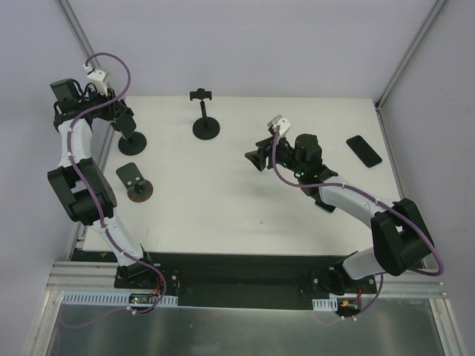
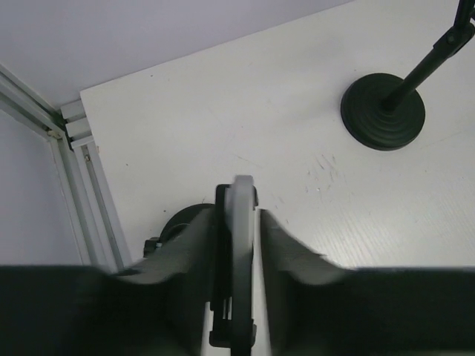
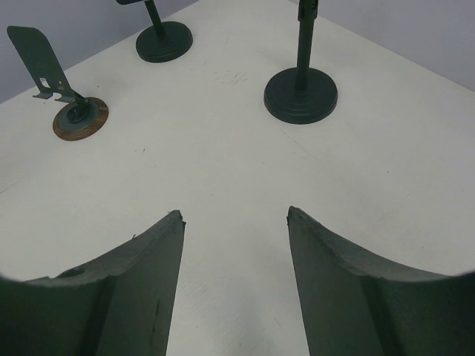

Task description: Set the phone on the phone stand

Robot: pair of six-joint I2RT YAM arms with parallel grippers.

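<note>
A black phone (image 1: 364, 150) lies flat on the white table at the right, out of both wrist views. My left gripper (image 1: 121, 119) is at the far left, opening around a phone upright in the holder of a black phone stand whose round base (image 1: 132, 142) sits below it. A thin sliver of table shows between the upright phone and my right finger (image 2: 297, 259). My right gripper (image 1: 260, 156) is open and empty over the middle of the table, well left of the flat phone; it also shows in the right wrist view (image 3: 235, 215).
A second black stand with a clamp top (image 1: 205, 126) stands at the back centre, also seen in the right wrist view (image 3: 300, 95). A flat-plate stand on a rusty round base (image 1: 136, 185) sits front left. A metal frame rail (image 2: 67, 170) borders the table's left edge.
</note>
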